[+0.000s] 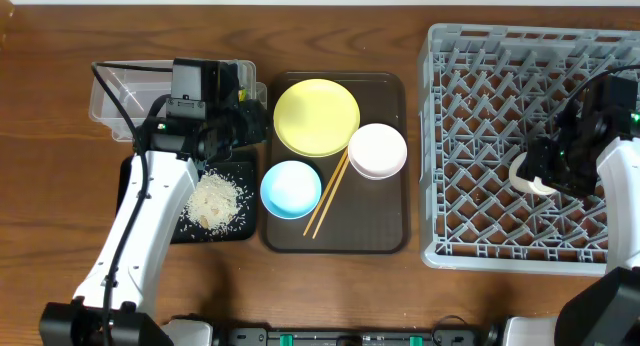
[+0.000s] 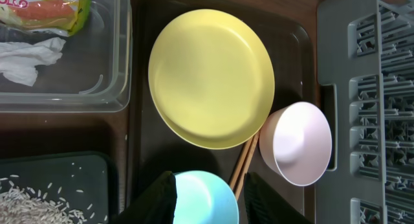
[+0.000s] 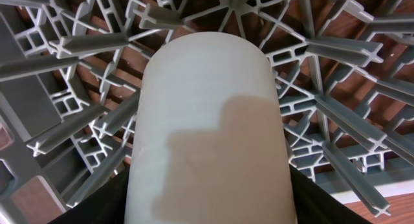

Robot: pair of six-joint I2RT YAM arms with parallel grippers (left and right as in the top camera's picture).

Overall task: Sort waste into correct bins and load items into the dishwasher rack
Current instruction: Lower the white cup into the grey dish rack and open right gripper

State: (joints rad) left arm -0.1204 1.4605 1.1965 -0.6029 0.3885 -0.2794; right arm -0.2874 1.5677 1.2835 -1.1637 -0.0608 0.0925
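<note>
Presently, the small white cup (image 3: 207, 107) is gripped firmly by the right gripper (image 1: 545, 174) over the dishwasher rack (image 1: 480, 46) lattice. The left gripper (image 2: 208, 195) is partly open above the light blue bowl (image 1: 291, 189) on the brown serving tray (image 1: 385, 236).

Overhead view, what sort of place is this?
Probably a staged dish-clearing station on a wooden table: a grey dishwasher rack, a brown serving tray carrying a yellow plate, and a black tray holding rice scraps.
</note>
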